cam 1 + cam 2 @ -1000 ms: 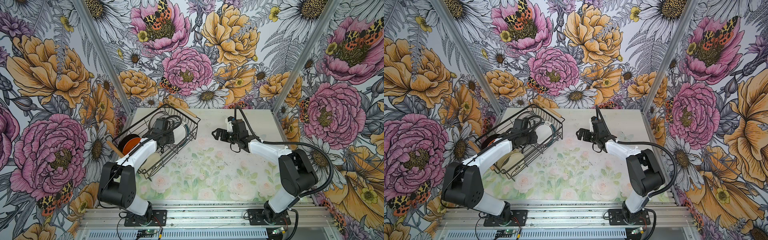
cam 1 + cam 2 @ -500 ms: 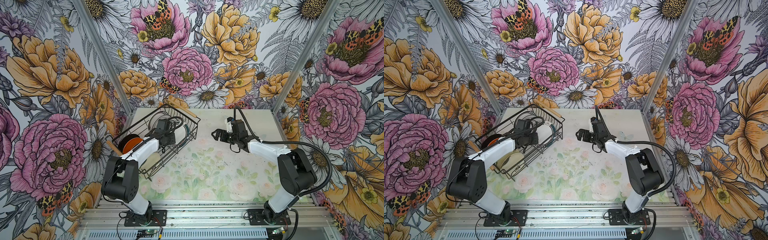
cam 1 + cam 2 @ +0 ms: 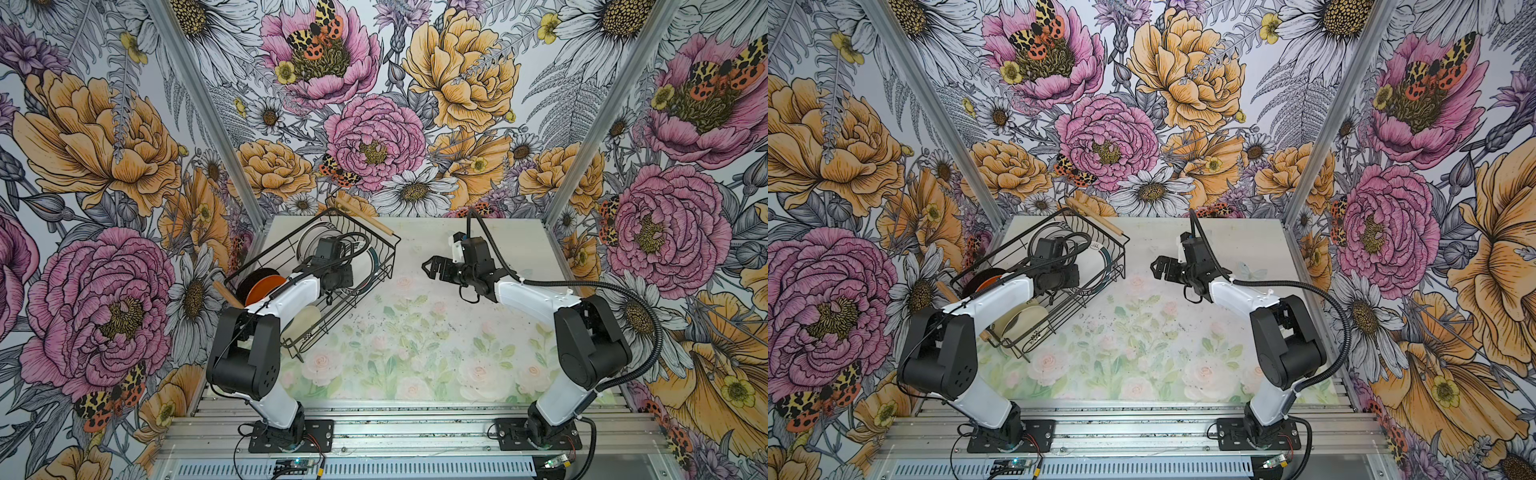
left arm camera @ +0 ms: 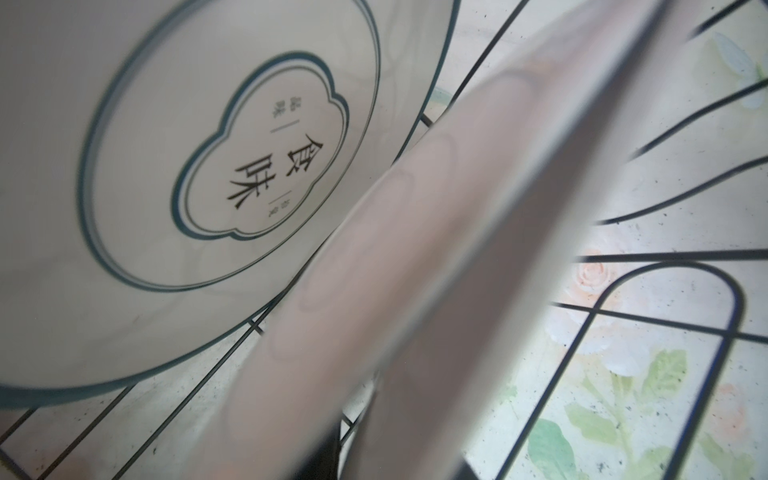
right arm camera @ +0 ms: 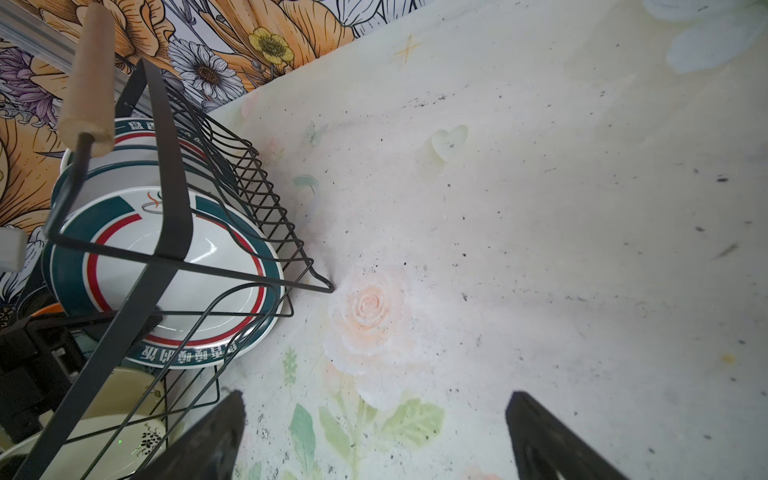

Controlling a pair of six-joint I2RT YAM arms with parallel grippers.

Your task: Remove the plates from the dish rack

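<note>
The black wire dish rack (image 3: 274, 248) (image 3: 1000, 248) lies at the back left of the table, with plates on edge in it. They include an orange plate (image 3: 266, 286), a cream plate (image 3: 305, 326) and a teal-and-red-rimmed plate (image 5: 174, 266). My left gripper (image 3: 338, 277) reaches down among the middle plates. In the left wrist view a white plate (image 4: 415, 270) runs edge-on into the jaws and hides them. Beside it stands a white plate with a teal ring (image 4: 208, 166). My right gripper (image 3: 432, 268) (image 5: 374, 399) hangs open over the table, right of the rack, with nothing in it.
The rack has wooden rod handles (image 3: 365, 218) (image 5: 89, 75) at its ends. A floral mat (image 3: 415, 340) covers the table. Flowered walls close in the back and both sides, and the rack's far end sits near the back wall.
The left arm has shifted slightly inside the rack, its wrist settling lower among the plates. The right arm has not moved.
</note>
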